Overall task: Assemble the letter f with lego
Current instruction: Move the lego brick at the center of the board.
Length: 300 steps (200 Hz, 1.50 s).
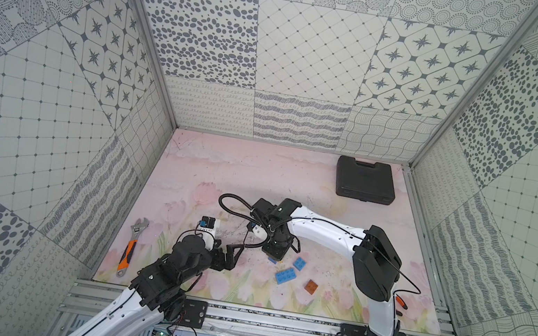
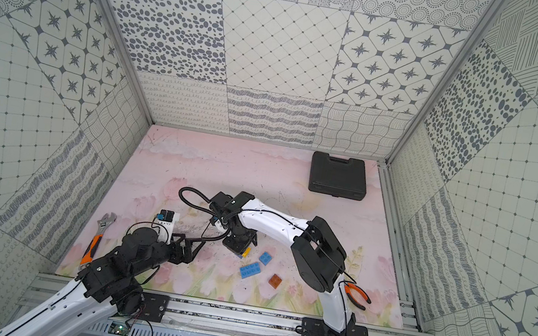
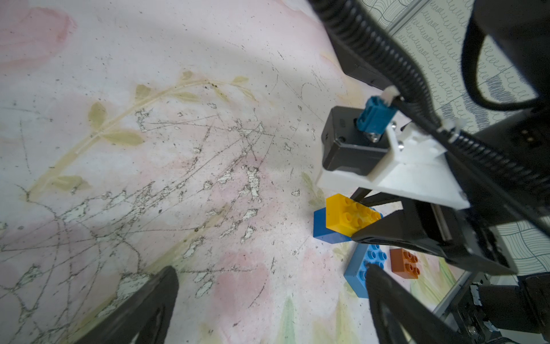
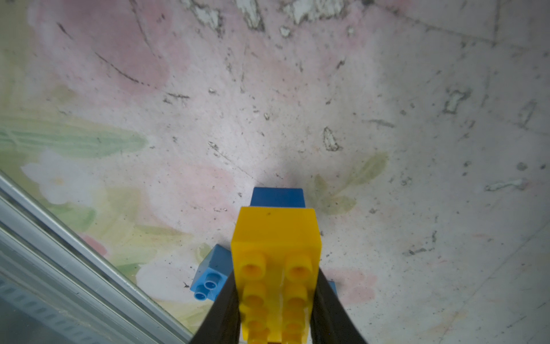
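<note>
Yellow plastic is the piece in play: the right gripper (image 4: 276,286) is clamped on the yellow brick (image 4: 275,235) across its narrow sides, studs up. It holds the brick on top of a square blue brick (image 3: 323,227) that stands on the mat (image 3: 178,149). The grip seems to be on the end that will overhang, which would leave the other end clear to seat on the blue studs and let the yellow jut out as an arm of the F. Whether it is pressed fully home I cannot tell. The left gripper (image 3: 268,280) hangs near the pair with its jaws wide apart and nothing between them, probably placed to steady the base if needed. Close by, apart from one another, lie the long blue brick (image 1: 286,276), the second square blue brick (image 1: 299,263) and the brown brick (image 1: 311,286), so the column looks barely begun.
</note>
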Each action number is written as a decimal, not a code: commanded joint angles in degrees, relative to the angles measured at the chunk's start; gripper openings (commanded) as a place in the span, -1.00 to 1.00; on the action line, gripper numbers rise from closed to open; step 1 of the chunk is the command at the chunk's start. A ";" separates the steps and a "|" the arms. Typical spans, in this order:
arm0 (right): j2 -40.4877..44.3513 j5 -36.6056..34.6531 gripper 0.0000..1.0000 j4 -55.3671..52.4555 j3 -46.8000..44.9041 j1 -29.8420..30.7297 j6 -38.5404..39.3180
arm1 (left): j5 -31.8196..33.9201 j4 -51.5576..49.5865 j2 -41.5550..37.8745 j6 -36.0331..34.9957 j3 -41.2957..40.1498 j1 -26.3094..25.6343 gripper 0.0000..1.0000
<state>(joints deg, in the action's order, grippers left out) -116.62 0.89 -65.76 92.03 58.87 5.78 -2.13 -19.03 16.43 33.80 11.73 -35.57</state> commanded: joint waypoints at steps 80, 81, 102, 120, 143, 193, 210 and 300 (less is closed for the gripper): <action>-3.69 0.43 -0.41 8.90 -3.89 -0.99 -4.82 | 0.66 -0.28 0.53 -1.94 0.54 -0.18 0.98; -3.65 0.48 -0.41 8.89 -3.84 -1.02 -4.86 | 0.69 -0.29 0.53 -1.92 0.56 -0.15 0.98; -2.84 -0.05 -0.41 8.33 -2.70 -1.69 -5.03 | 0.64 -0.31 0.90 -2.20 0.87 -0.18 0.98; -2.70 -0.66 -0.41 7.25 -1.31 -2.50 -5.17 | 0.42 -0.10 1.24 -2.34 1.05 -0.20 0.98; -2.39 -1.27 -0.41 6.49 0.19 -3.62 -5.05 | -0.03 0.38 1.69 -2.51 1.17 -0.22 0.98; -2.13 -3.18 -0.41 3.69 4.81 -7.61 -5.22 | -0.31 4.85 5.28 -4.39 2.75 -0.20 0.98; -2.47 -3.32 -0.41 3.24 6.23 -9.67 -5.10 | -0.55 7.46 9.26 -5.85 4.36 -0.15 0.98; -6.98 -3.39 -0.37 0.85 14.03 -18.65 -3.93 | -2.44 23.44 34.96 -15.40 15.31 -0.18 0.98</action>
<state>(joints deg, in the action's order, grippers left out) -121.49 -3.01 -63.68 104.12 41.47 1.45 -2.81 -7.11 43.16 25.43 22.57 -35.64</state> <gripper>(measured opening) 0.356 0.991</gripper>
